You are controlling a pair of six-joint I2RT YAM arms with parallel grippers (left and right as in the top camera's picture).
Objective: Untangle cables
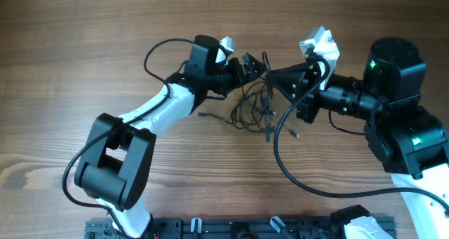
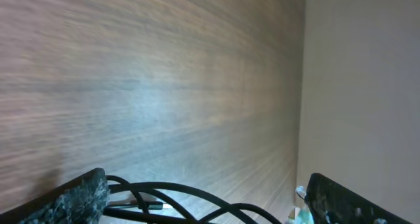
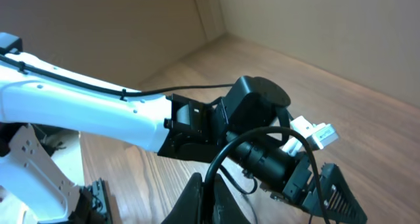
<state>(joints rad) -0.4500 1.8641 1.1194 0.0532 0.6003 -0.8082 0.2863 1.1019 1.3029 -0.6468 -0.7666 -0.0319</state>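
The tangle of thin black cords (image 1: 254, 109) hung over the brown wooden table (image 1: 70, 57), between both grippers. The left gripper (image 1: 250, 65) stood wide apart, strands crossing between its fingers. The right gripper (image 1: 272, 76) was closed together at the tangle's top; whether it pinched a strand was unclear.

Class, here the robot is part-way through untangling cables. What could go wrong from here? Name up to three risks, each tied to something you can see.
1. The right gripper is shut, seemingly on a strand of the cables. Pulling away could tighten the tangle.
2. The left gripper is open with several strands between its fingers. Closing now might pinch more than one.
3. The grippers sit one above the other and could collide.
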